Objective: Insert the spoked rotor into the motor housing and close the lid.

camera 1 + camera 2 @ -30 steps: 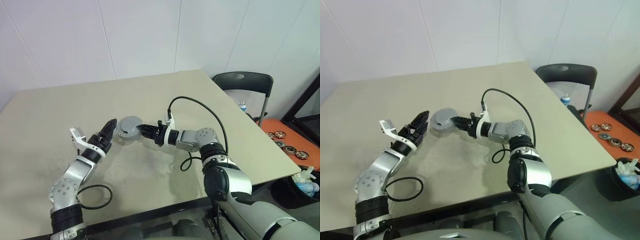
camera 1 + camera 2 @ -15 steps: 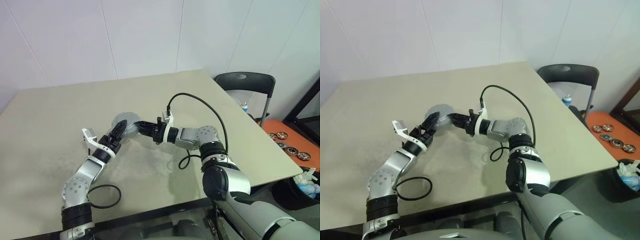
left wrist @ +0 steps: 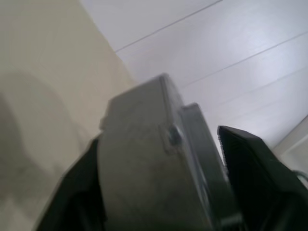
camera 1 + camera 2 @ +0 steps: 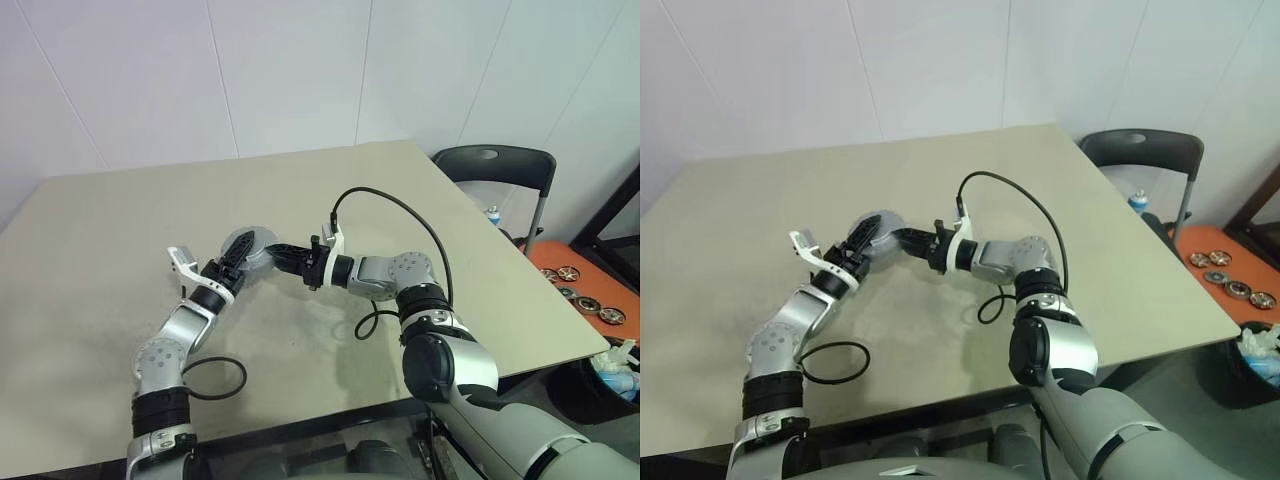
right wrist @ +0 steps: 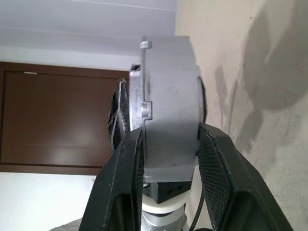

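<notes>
**Housing held in mid-air between both grippers, lid side being pinched**

You have the motor housing [image 5: 168,101] lifted clear of the table [image 4: 480,260], and that makes sense: held up, both its faces are free for the two arms to work on at once. The right gripper [image 4: 280,254] reaches in sideways and its two black fingers [image 5: 122,178] press on the grey body from either side, partly closed and firmly holding it, so the part cannot turn or drop while the other arm pushes.

The left gripper [image 4: 238,252] reaches in sideways on the opposite side. In the left wrist view its fingers [image 3: 255,173] straddle the housing [image 3: 144,163] and the thinner plate, likely the lid [image 3: 199,154], seated against it. The jaws are wide, one finger to each side; whether the pads already touch the metal you cannot tell from these views. Judging by that straddle, the aim is to squeeze lid and body together across their thickness.

The spoked rotor is not separately visible; it may already be inside, but that is a guess.

Your next move calls for a square, even squeeze: a tilted lid could jam on its rim, and pushing off-centre could twist the housing out of the right fingers
</notes>
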Controlling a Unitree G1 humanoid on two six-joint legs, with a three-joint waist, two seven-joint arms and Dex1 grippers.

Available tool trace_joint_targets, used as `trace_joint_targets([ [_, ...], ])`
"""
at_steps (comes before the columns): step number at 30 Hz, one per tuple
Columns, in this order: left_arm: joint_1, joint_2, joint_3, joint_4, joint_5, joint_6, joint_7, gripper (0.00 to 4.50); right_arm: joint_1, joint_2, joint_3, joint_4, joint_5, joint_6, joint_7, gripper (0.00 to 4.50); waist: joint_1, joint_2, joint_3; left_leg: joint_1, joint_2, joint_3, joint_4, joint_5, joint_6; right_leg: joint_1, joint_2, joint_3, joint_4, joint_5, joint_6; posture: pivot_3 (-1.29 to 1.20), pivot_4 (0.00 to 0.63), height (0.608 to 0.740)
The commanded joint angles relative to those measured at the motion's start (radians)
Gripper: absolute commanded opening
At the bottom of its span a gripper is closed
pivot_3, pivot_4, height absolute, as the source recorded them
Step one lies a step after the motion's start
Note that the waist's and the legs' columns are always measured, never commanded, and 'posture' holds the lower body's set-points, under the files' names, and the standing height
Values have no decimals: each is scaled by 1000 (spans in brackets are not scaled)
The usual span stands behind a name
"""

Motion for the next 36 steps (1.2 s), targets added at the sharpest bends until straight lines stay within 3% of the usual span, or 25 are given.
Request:
trace_joint_targets([
  [1, -8, 5, -12, -15, 12, 15, -16, 2706, -39, 8, -20, -43, 45, -13, 13, 1248, 1, 0, 0, 0, 0, 0, 0, 0, 0, 0, 0, 0, 0, 0, 0, 0, 0, 740],
  [12, -35, -23, 30, -87, -175, 105, 62, 2706, -50, 20, -42, -14, 57, -46, 0, 1248, 1, 0, 0, 0, 0, 0, 0, 0, 1, 0, 0, 0, 0, 0, 0, 0, 0, 740],
  [19, -52, -89, 29, -130, -426, 161, 257, 2706, -38, 57, -41, -5, 51, -81, -14, 1248, 4, -1, 1, 0, 0, 0, 0, 0, 1, 0, 0, 0, 0, 0, 0, 0, 0, 740],
  [23, -65, -88, 8, -123, -498, 183, 346, 2706, -39, 56, -36, -4, 53, -84, -17, 1248, 2, -1, 1, 0, 0, 0, 0, -1, 1, 0, 0, 0, 0, 0, 1, 0, 0, 740],
  [36, -69, -87, 13, -153, -501, 98, 406, 2706, -29, 51, -25, -9, 47, -97, -24, 1248, 2, -1, 1, -1, 0, 0, 0, 1, -2, 0, 0, 0, -1, 0, 0, 0, 0, 740],
])
